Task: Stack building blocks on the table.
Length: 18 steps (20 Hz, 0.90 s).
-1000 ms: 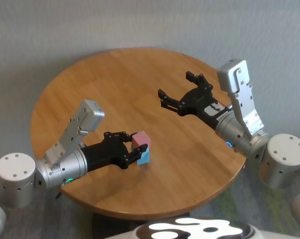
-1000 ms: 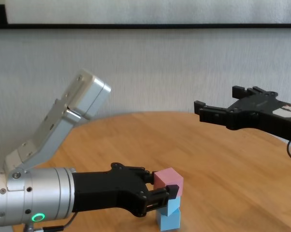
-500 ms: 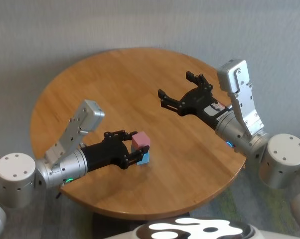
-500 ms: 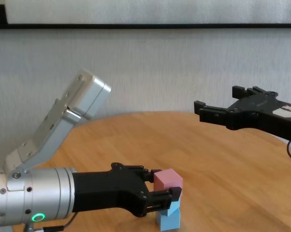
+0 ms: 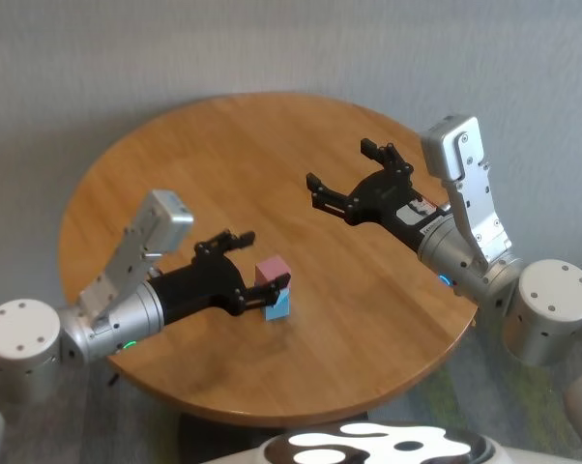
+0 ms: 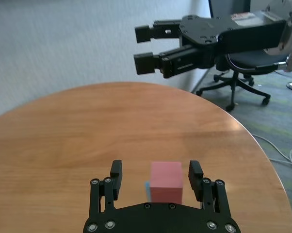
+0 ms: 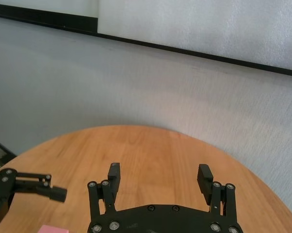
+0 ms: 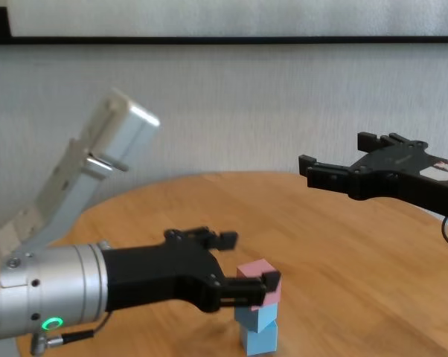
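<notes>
Three building blocks stand in one stack on the table [image 5: 223,155]: a pink cube [image 5: 272,270] on top of two light blue cubes [image 8: 257,327]. The middle blue cube is turned a little against the one below. My left gripper [image 5: 254,268] is open, with its fingers on either side of the pink cube and apart from it; the left wrist view shows the pink cube [image 6: 166,180] between the fingertips [image 6: 116,174]. My right gripper [image 5: 347,172] is open and empty, hovering above the table's right half, well away from the stack.
The round table's edge [image 5: 301,411] lies well in front of the stack. Wood top [image 8: 343,253] lies bare between the stack and the right gripper [image 8: 341,152]. An office chair [image 6: 243,73] stands on the floor beyond the table.
My left gripper has opened and let go of the pink cube, and the left arm has drawn back a little to the left. The pink cube stays on the stack. The right arm has not moved.
</notes>
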Available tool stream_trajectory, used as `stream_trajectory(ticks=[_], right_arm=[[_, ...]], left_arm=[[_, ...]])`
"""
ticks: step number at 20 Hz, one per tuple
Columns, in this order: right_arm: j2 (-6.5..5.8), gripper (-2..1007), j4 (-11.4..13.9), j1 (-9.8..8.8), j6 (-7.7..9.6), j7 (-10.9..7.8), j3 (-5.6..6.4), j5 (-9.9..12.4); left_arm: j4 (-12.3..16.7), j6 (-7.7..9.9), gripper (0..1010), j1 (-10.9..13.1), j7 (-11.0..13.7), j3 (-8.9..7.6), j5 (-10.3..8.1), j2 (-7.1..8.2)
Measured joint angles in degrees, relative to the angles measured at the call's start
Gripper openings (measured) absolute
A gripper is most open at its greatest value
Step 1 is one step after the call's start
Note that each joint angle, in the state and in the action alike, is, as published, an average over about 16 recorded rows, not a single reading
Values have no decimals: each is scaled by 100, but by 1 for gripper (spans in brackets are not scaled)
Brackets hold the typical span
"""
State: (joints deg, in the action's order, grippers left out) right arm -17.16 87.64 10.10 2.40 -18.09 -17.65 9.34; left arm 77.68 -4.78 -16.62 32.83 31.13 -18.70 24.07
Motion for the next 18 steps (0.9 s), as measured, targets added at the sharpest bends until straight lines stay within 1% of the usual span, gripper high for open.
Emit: stream_trajectory(ticks=[2,5,10,13,15,18], right_arm=[[0,1005,0,0,0,0,0,0],[-3,1005,11,-7,-16,23,-2,-19],[-14,1005,126,-82,-65,103,2,-106],[-16,1005,240,-172,-114,200,20,-191],[-12,1005,329,-251,-162,287,44,-265],[1,1005,484,-399,-272,460,93,-420]], left_arm=[[61,-174,889,112,-148,-129,-17,-11],[172,-448,944,312,-450,-362,-11,-43],[344,-883,995,622,-970,-770,44,-150],[395,-1069,1000,727,-1227,-953,104,-242],[403,-1176,1000,761,-1357,-1041,158,-311],[364,-1288,1000,760,-1431,-1126,210,-413]])
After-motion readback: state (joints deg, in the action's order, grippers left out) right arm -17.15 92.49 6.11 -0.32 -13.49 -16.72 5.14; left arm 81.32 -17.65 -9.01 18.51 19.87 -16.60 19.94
